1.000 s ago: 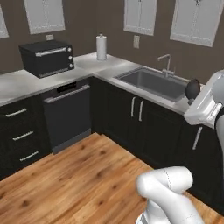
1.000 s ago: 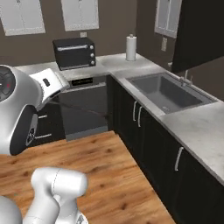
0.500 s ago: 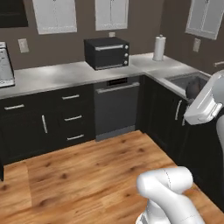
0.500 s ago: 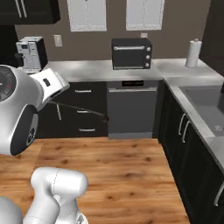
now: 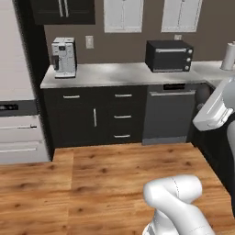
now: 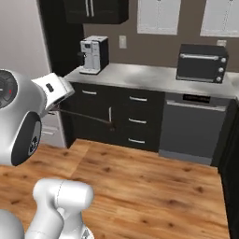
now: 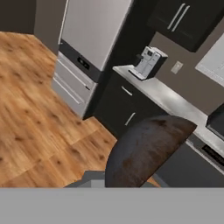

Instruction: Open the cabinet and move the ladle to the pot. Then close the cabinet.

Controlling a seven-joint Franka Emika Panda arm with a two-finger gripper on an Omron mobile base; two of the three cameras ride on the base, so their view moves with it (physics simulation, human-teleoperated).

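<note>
Left base view: one coffee machine (image 5: 64, 57), one toaster oven (image 5: 169, 55).

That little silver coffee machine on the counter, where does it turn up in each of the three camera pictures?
Left base view: the coffee machine stands upper left, at the counter's left end.
Right base view: it sits upper left of centre, on the same counter end.
Hand view: it appears upper right of centre, tilted with the picture.
Shared landmark: the black upper cabinet with paired silver handles, just above it in all three.
</note>
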